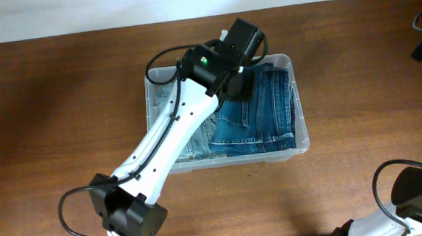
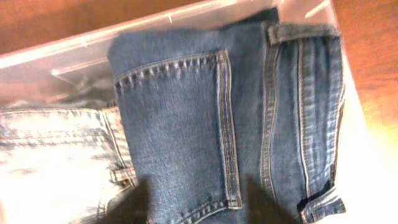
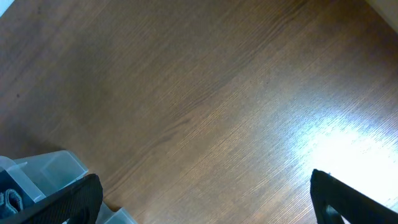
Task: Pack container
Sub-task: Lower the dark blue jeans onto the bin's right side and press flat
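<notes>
1. Right claw (image 3: 204, 183): hangs over bare wood at the far right of the counter (image 1: 46, 107). Its fingers are spread wide and it is empty.
2. Left arm (image 1: 161, 147): reaches from the near left edge to the container.
3. Container (image 1: 302, 145): stands mid-counter. Folded dark jeans (image 2: 180, 112) fill its right half and light jeans (image 2: 56, 155) its left, the two touching.
4. Left claw (image 2: 196, 186): positioned over the dark jeans at the container's far side. Its fingers are parted with nothing clamped. Contact with the denim cannot be determined.

One container (image 1: 299, 104) — two jeans: one dark pair (image 1: 259, 111), one pale pair (image 1: 198, 145).
</notes>
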Controlling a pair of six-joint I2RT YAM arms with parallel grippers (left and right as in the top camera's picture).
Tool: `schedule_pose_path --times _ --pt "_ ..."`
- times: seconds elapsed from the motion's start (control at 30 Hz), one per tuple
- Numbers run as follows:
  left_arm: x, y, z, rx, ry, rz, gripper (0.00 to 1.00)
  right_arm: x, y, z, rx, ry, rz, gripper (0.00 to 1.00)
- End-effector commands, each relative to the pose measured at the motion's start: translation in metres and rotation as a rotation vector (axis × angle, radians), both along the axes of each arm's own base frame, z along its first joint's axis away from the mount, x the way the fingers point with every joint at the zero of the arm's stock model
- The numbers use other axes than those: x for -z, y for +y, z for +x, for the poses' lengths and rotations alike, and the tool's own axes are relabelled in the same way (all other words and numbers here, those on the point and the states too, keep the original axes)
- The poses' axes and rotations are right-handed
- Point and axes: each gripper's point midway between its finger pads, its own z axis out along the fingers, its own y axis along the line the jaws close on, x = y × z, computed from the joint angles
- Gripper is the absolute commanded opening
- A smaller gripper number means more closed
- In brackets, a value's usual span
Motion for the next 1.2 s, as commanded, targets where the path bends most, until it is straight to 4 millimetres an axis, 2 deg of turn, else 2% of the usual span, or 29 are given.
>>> schedule_pose_path --times 0.0,0.1,0.23,0.4,0.63,0.73,0.8,0.9,0.97,1.0,1.07,1.17 --pt "-0.008 0.005 0.006 0.010 -0.047 0.034 0.01 0.001 -0.002 -0.002 0.009 0.006 -0.004 0.99" --pt "0.004 0.015 0.007 -0.011 -0.046 0.095 0.01 0.001 -0.002 -0.002 0.009 0.006 -0.004 0.99" --pt "0.030 0.023 -0.001 -0.009 0.010 0.151 0.01 0.001 -0.002 -0.001 0.009 0.006 -0.004 0.99" --pt "0.074 0.032 -0.007 -0.010 0.064 0.217 0.01 0.001 -0.002 -0.001 0.009 0.006 -0.004 0.99" --pt "0.153 0.048 -0.025 -0.005 0.138 0.287 0.01 0.001 -0.002 -0.001 0.009 0.006 -0.004 0.99" --pt "0.170 0.054 -0.032 -0.003 0.161 0.306 0.00 0.001 -0.002 -0.001 0.009 0.006 -0.004 0.99" --pt "0.168 0.054 -0.031 -0.003 0.157 0.304 0.01 0.001 -0.002 -0.001 0.009 0.006 -0.004 0.99" --pt "0.141 0.044 -0.021 -0.007 0.108 0.261 0.01 0.001 -0.002 -0.001 0.009 0.006 -0.004 0.98" --pt "0.107 0.035 -0.010 -0.012 0.051 0.209 0.01 0.001 -0.002 -0.001 0.009 0.006 -0.004 0.99" --pt "0.078 0.028 -0.002 -0.015 -0.002 0.162 0.01 0.001 -0.002 -0.001 0.009 0.006 -0.004 0.99" --pt "0.042 0.019 0.007 -0.020 -0.069 0.099 0.01 0.001 -0.002 -0.001 0.009 0.006 -0.004 0.99" --pt "0.008 0.011 0.015 -0.023 -0.136 0.034 0.01 0.001 -0.002 -0.001 0.009 0.006 -0.004 0.99"
